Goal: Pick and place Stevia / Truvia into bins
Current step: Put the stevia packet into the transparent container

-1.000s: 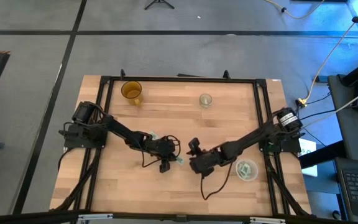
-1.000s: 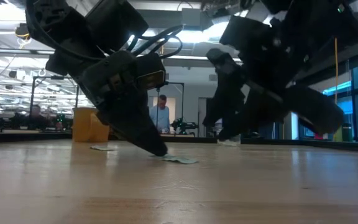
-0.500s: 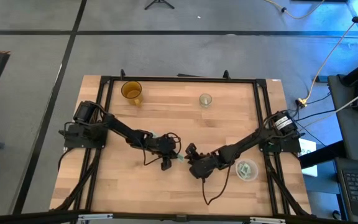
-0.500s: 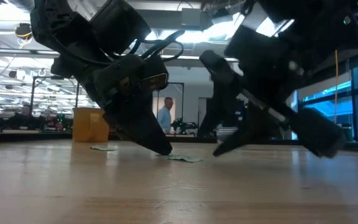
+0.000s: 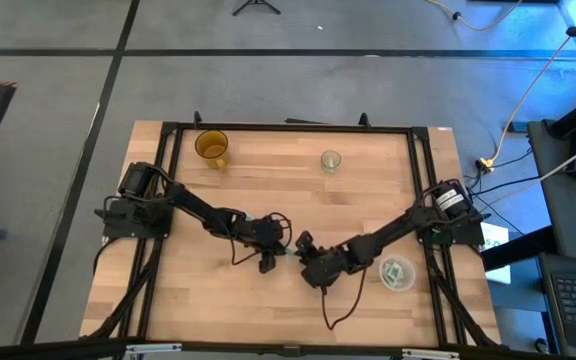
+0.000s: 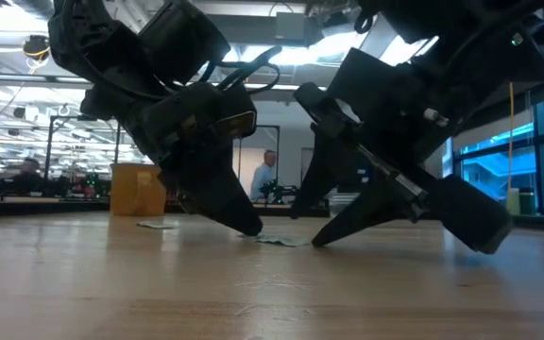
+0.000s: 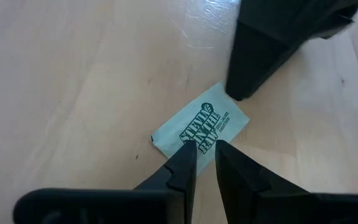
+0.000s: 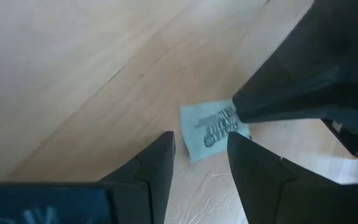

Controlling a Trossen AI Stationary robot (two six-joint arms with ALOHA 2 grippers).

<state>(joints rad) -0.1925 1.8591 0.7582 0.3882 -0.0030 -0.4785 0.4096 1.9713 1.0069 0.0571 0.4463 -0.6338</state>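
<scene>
One white sachet with green print (image 7: 201,127) lies flat on the wood at mid-table (image 5: 286,254). My left gripper (image 7: 202,149) is part open, its tips on the sachet's edge nearest it. My right gripper (image 8: 201,140) is open and slants down at the sachet from the table's right. One of its fingers (image 7: 253,68) ends at the sachet's far corner. A second sachet (image 5: 249,217) lies flat beside the left arm. The clear round bin (image 5: 396,273), with sachets inside, sits near the right arm. My left gripper presses its fingertips (image 7: 188,152) down on the sachet's edge (image 7: 194,138) nearest it, slanting down from the table's left. The sachet stays flat on the table. My right gripper has a fingertip (image 7: 236,93) at the sachet's opposite corner; whether it touches, I cannot tell.
An amber cup (image 5: 211,148) and a small clear cup (image 5: 330,160) stand near the table's far edge. A dark frame (image 5: 288,127) runs around the tabletop. Cables (image 5: 333,310) trail from both wrists. People and desks show in the room behind.
My right gripper has come down and moved toward the table's left, toward the sachet. Its fingertips now reach the tabletop beside the sachet. The sachet has stayed flat where it was, under my left gripper.
</scene>
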